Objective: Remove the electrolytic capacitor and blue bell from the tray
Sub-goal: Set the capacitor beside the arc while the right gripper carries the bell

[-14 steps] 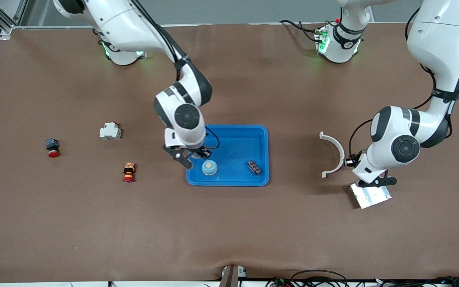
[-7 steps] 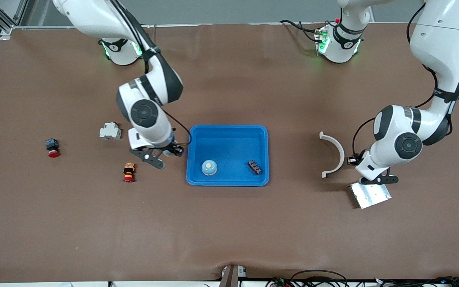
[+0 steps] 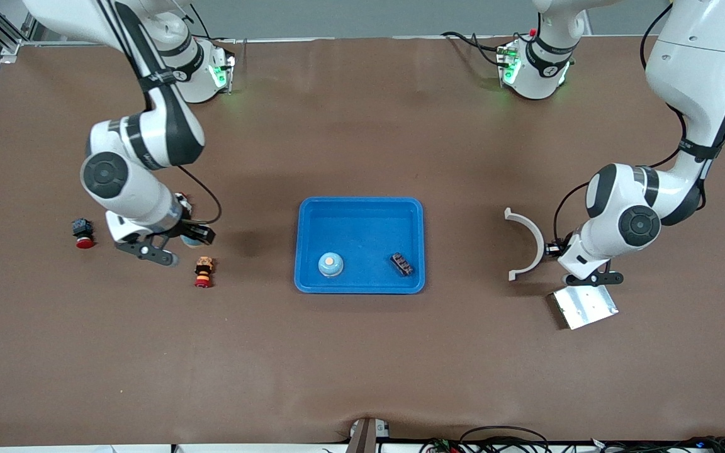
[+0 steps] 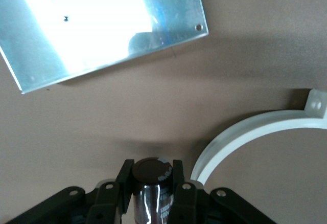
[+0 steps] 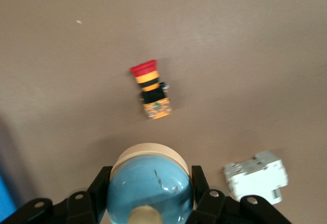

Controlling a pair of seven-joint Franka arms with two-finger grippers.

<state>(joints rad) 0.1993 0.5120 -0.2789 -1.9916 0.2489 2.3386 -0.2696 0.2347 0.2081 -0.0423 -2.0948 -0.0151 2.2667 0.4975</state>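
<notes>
- We see the right end effector (image 3: 174, 244) up over the worktop (image 3: 362, 365) toward the right arm's end, well apart from the tray (image 3: 424, 242). It is clamped on a blue bell (image 5: 150, 188), one finger on each side of the dome.
- In the right wrist view the bell's tan rim shows past the dome, so we judge its base is turned toward the worktop. The surface just under it looks bare. The striped push button (image 5: 152, 92) and the white breaker (image 5: 254, 176) are near but not under it.
- The left end effector (image 3: 591, 277) is over the worktop at the left arm's end. It grips the electrolytic capacitor (image 4: 152, 170), a dark-capped, shiny cylinder.
- The capacitor's long axis runs along the fingers and points at the worktop. It hangs over a bare strip between the silver plate (image 4: 102, 24) and the white curved bracket (image 4: 240, 132), touching neither.
- We judge that the left end effector's coming move is a straight descent and release, while the right one is still carrying its bell across the worktop. The capacitor would land on its end, so it could tip toward the bracket, which is just beside its landing spot.
- A second blue bell (image 3: 331, 264) lies in the tray, in the part nearer the front camera and toward the right arm's end. A small dark block (image 3: 401, 264) sits beside it.
- The right end effector is the nearer one to that bell, which lies from it toward the middle of the worktop.
</notes>
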